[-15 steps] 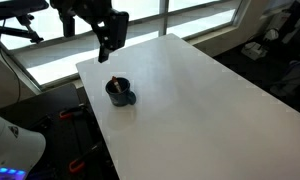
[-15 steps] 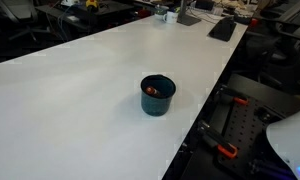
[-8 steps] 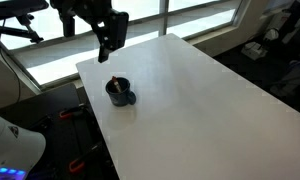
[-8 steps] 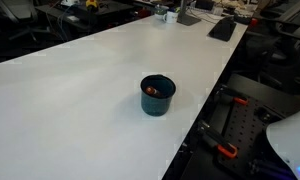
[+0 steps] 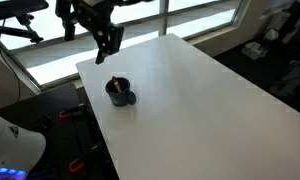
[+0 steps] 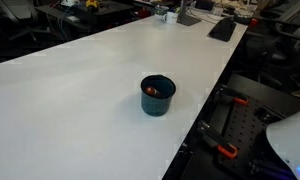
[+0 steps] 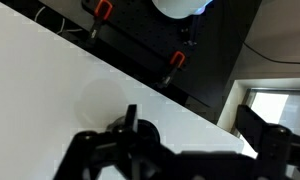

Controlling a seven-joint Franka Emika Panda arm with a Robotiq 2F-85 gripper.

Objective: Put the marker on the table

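The dark round cup (image 5: pixel 119 93) stood upright on the table (image 5: pixel 195 95), near one long edge, and it was not the only container in sight. The marker (image 5: pixel 114 83) was in that cup, not on the tabletop: in an exterior view a thin stick leaned up past the rim, and in an exterior view that looked down into the cup (image 6: pixel 157 97) only a small reddish bit of the marker (image 6: pixel 150 91) showed against the inner wall, the rest lost in shadow. The gripper (image 5: pixel 109 42) hung in the air above the table's corner by the window (image 5: pixel 195 14), well apart from the cup and touching nothing. Its shape there was too dark and small to read, but in the wrist view the gripper (image 7: pixel 176 160) showed its fingers set wide apart with nothing between them, the dark cup and white table (image 7: pixel 40 90) beneath. That wrist view also caught the table edge from above with two red-handled clamps (image 7: pixel 176 62) on dark gear beyond it. The arm appeared in just one exterior view; the table (image 6: pixel 70 90) filled the view that showed the cup's inside.
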